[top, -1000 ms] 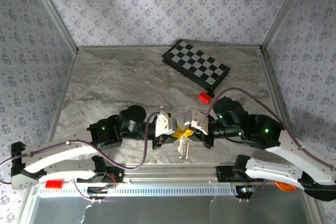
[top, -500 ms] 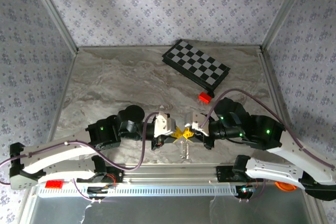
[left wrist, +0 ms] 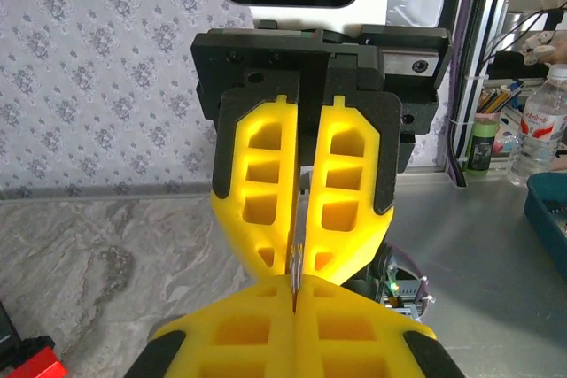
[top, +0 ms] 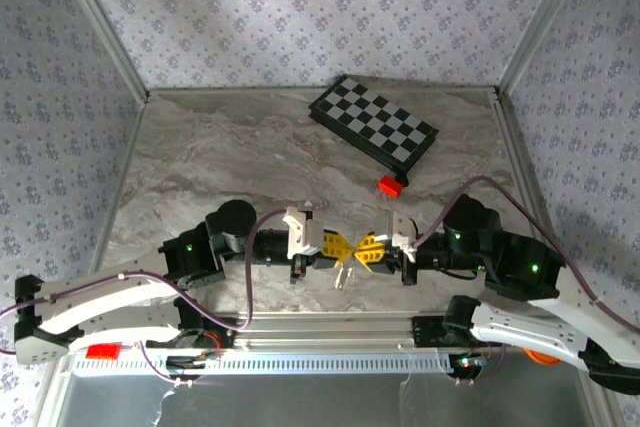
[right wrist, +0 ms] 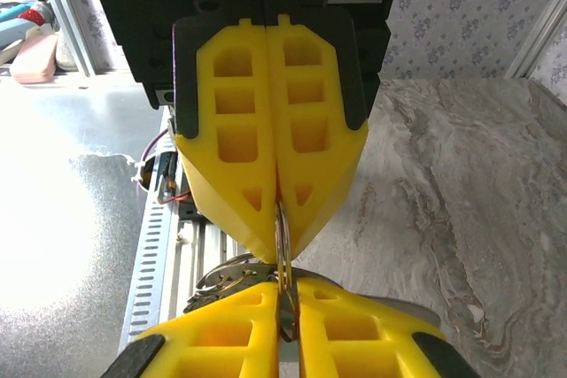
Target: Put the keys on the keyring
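A blue bin [left wrist: 549,223] is seen beyond the table's edge, its contents too small to be made out. On the marbled table [top: 200,167], enclosed by floral-papered walls [top: 300,17], a chessboard [top: 372,133] and a red block [top: 389,186] are set towards the back, right of centre. Near the front edge, the keyring [right wrist: 283,241] is pinched edge-on by the closed left gripper, the slightly open right gripper [top: 366,253] almost tip to tip with it. The keys [top: 342,276] are hung beneath it.
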